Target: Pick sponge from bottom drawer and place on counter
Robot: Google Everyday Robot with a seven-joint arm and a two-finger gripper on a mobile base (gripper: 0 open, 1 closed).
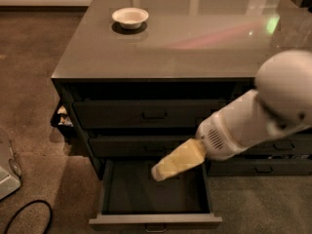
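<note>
The bottom drawer (146, 196) of the left column is pulled open, with a dark inside. My gripper (162, 170), pale yellow at the end of a white arm (243, 126), reaches down from the right to the back middle of the open drawer. The sponge is hidden behind the gripper, where it lay earlier. The glossy grey counter (195, 48) spans the cabinet top above.
A white round bowl (130, 17) stands on the counter's far left. Two shut drawers (155, 114) sit above the open one. The right column's drawers (263, 167) are shut. A black cable (27, 216) and a white object (7, 174) lie on the carpet at the left.
</note>
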